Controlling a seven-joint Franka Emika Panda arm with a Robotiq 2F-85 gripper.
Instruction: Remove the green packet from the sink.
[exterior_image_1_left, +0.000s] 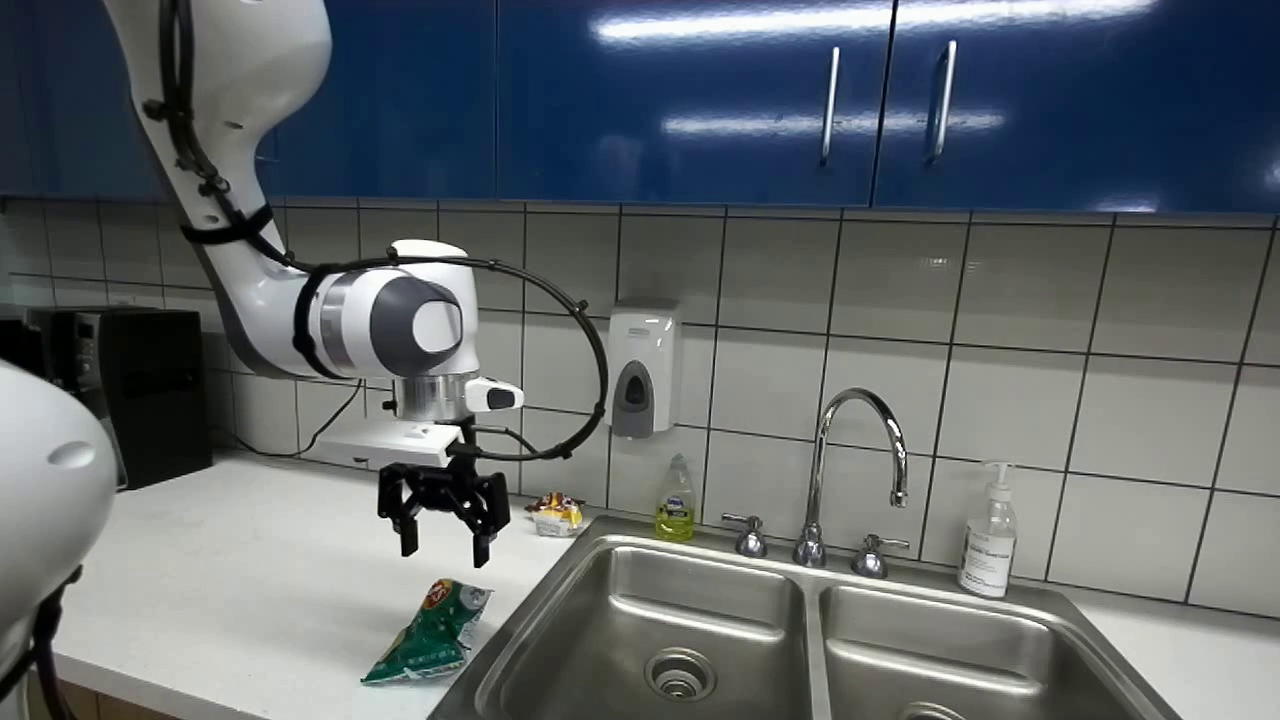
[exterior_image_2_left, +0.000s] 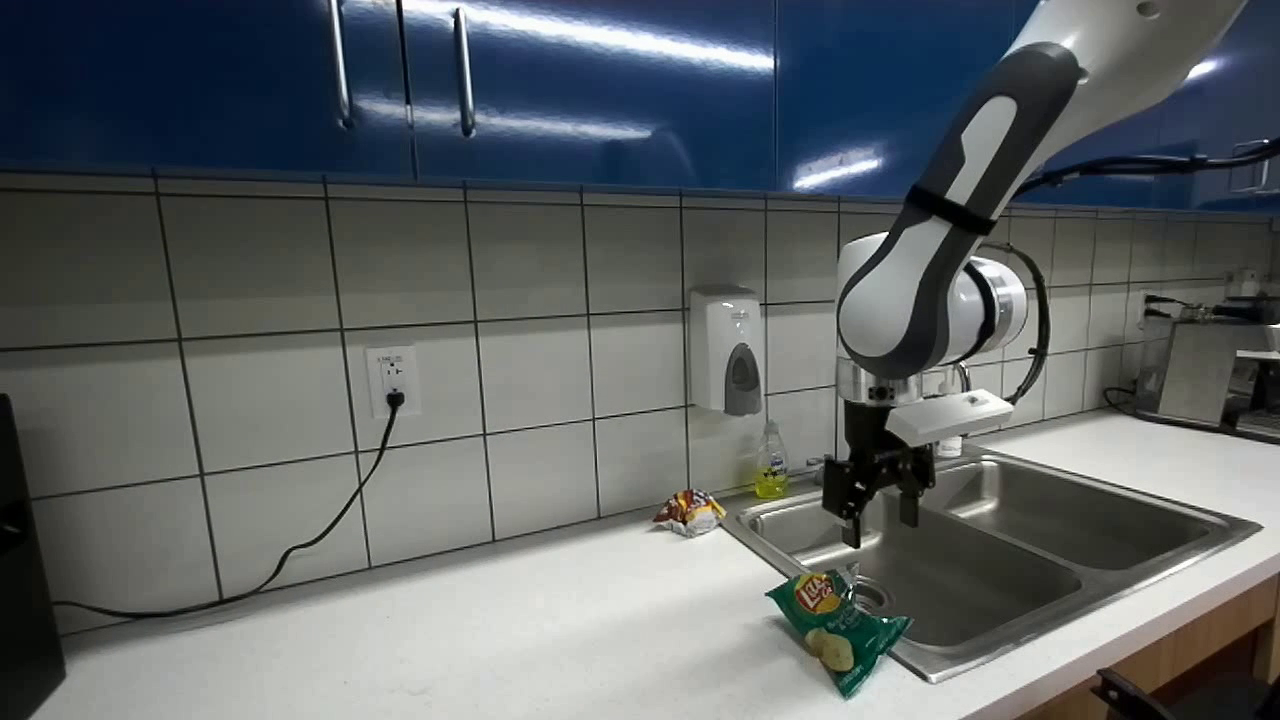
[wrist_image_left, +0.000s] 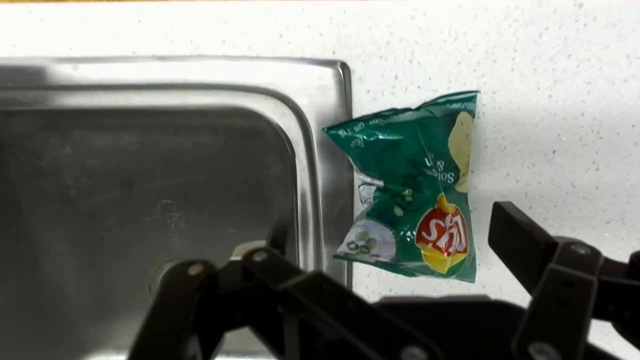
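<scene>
A crinkled, shiny green packet (wrist_image_left: 415, 170) with a red-and-yellow badge lies on the white countertop (wrist_image_left: 555, 125), at the edge of the double-basin stainless-steel sink (exterior_image_1_left: 815, 640). The wrist view shows its corners on one side lapping over the metal rim, and brings out grey speckles in the countertop. The black two-fingered gripper (exterior_image_1_left: 445, 550) hangs above the packet with its fingers spread wide; both exterior views show the two apart. The wrist view takes in part of one basin, the exterior views both basins.

Behind the basins, an exterior view shows the curved chrome faucet (exterior_image_1_left: 816, 480) whole; where the white-and-grey jointed arm (exterior_image_2_left: 905, 300) stands before the sink, most of the faucet is hidden. A clear bottle of yellow liquid (exterior_image_1_left: 674, 505) and a crumpled red-and-yellow wrapper (exterior_image_2_left: 690, 512) sit near the white tiled wall (exterior_image_2_left: 535, 370) in both exterior views. A white-and-grey dispenser (exterior_image_1_left: 644, 370) hangs on that wall, and a white outlet (exterior_image_2_left: 390, 360) with a black plug (exterior_image_2_left: 395, 400) appears in an exterior view, as does a steel appliance (exterior_image_2_left: 1195, 370) past the sink. Glossy blue cabinets (exterior_image_1_left: 690, 90) run above.
</scene>
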